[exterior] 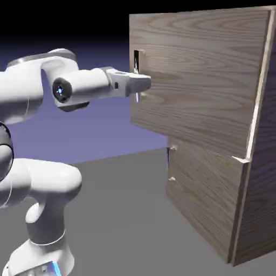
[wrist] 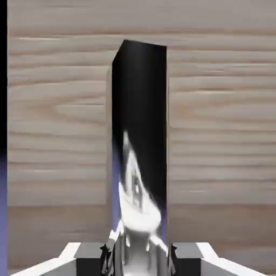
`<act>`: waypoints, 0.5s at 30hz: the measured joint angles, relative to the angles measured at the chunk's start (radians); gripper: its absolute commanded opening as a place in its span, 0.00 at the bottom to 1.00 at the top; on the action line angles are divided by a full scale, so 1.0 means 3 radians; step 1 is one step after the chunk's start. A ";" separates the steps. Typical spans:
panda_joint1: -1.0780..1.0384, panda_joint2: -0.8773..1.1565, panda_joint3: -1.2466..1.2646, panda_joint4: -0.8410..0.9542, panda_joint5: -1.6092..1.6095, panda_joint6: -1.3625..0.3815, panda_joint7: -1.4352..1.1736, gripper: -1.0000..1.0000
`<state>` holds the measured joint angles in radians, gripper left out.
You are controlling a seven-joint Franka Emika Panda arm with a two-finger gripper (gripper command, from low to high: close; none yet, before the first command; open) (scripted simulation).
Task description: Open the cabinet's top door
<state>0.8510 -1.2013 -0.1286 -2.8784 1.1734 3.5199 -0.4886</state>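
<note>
While the gripper [wrist: 139, 260] clamps the handle [wrist: 140, 108] | top door [exterior: 199, 75] ajar | grey floor [exterior: 124, 215] (violet backdrop [exterior: 102, 137] behind)

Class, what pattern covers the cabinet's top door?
Brown wood grain with wavy streaks covers the top door, clearest in the exterior view.

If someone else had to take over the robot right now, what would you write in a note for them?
Gripper: closed on the top door's vertical handle.
Top door: upper front panel of the wood-grain cabinet, partly open, at a different angle from the lower door.
Done: handle gripped, door off its closed position.
Left: probably swing it wider, keeping that grip; how wide counts as finished, the pictures don't say.
</note>
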 measured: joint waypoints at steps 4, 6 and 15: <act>-0.0474 -0.0241 0.0163 -0.0073 0.0153 -0.0575 -0.0054 0.00; -0.0713 -0.0359 0.0214 -0.0120 0.0126 -0.0863 0.0009 0.00; -0.1569 -0.1044 0.0032 -0.0334 -0.0375 -0.2168 0.0356 0.00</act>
<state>0.3804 -1.5144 -0.1189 -2.9786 1.0608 2.8695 -0.3819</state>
